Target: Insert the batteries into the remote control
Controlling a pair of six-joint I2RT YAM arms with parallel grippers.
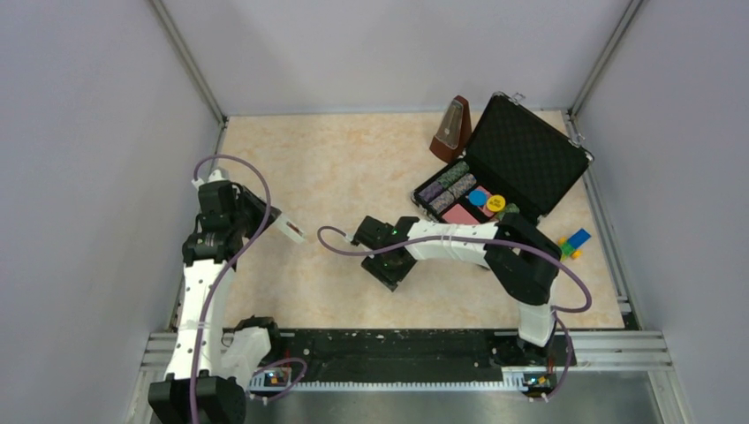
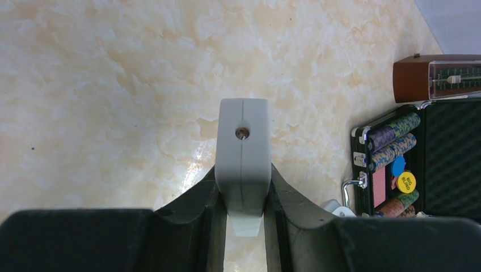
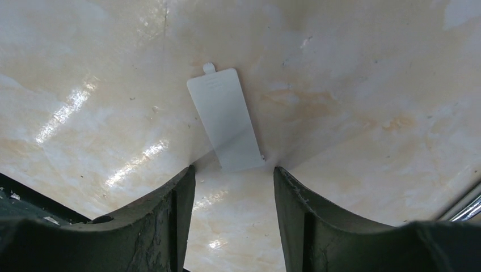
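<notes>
My left gripper (image 1: 272, 221) is shut on the white remote control (image 1: 290, 230) and holds it above the table at the left. In the left wrist view the remote (image 2: 243, 153) shows end-on, clamped between the two fingers of the gripper (image 2: 245, 195). My right gripper (image 1: 389, 265) is open and low over the middle of the table. In the right wrist view a small flat white cover piece (image 3: 226, 119) lies on the table just ahead of the open gripper (image 3: 233, 170), apart from the fingers. A dark red and black battery shows in the remote's open compartment.
An open black case (image 1: 521, 159) with poker chips stands at the back right, also in the left wrist view (image 2: 448, 158). A brown metronome (image 1: 451, 130) stands behind it. Coloured toy blocks (image 1: 574, 241) lie by the right rail.
</notes>
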